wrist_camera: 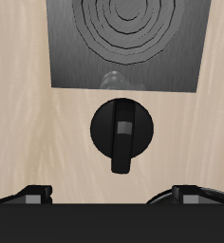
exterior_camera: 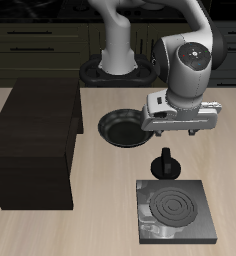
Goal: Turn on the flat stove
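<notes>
The flat stove (exterior_camera: 175,208) is a dark-grey square slab near the table's front edge, and its ring burner (exterior_camera: 176,206) is dark. A small black knob (exterior_camera: 166,162) with a bar grip stands on the table just behind the slab's back edge. My gripper (exterior_camera: 176,128) hangs above the knob and a little farther back, open and empty. In the wrist view the knob (wrist_camera: 123,133) lies between the slab (wrist_camera: 128,43) and my fingertips (wrist_camera: 33,195), which are spread wide and not touching it.
A round black frying pan (exterior_camera: 120,127) sits behind the knob, beside my gripper. A large dark box-like cabinet (exterior_camera: 35,145) stands at the table's side. The robot's base (exterior_camera: 118,60) is at the back.
</notes>
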You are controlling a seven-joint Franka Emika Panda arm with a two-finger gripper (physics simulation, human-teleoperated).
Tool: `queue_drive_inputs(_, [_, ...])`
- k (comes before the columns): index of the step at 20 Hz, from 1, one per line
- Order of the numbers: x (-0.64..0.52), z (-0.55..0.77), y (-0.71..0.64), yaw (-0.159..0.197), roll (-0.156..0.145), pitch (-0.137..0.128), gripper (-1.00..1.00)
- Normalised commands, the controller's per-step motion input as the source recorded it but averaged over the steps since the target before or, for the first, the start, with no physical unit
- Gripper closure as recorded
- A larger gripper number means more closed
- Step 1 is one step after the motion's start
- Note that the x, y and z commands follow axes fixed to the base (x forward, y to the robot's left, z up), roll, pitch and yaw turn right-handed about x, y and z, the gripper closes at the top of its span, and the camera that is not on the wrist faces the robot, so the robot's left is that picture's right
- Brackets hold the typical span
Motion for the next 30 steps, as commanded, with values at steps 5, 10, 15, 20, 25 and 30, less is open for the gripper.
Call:
queue_drive_inputs(5, [-0.09, -0.18, 0.08, 0.014, 0.023, -0.032, -1.00])
queue_drive_inputs(10, [-0.10, 0.00, 0.00, -0.022, 0.006, -0.059, -1.00])
queue_drive_inputs(15, [-0.17, -0.06, -0.05, -0.036, 0.008, -0.042, -1.00])
queue_drive_inputs(20, [-0.06, -0.05, 0.00, -0.004, 0.000, -0.029, -1.00])
queue_drive_inputs(25, [-0.05, -0.06, -0.03, 0.002, 0.007, -0.043, -1.00])
queue_drive_inputs(30, [0.04, -0.10, -0.15, 0.003, -0.033, 0.007, -1.00])
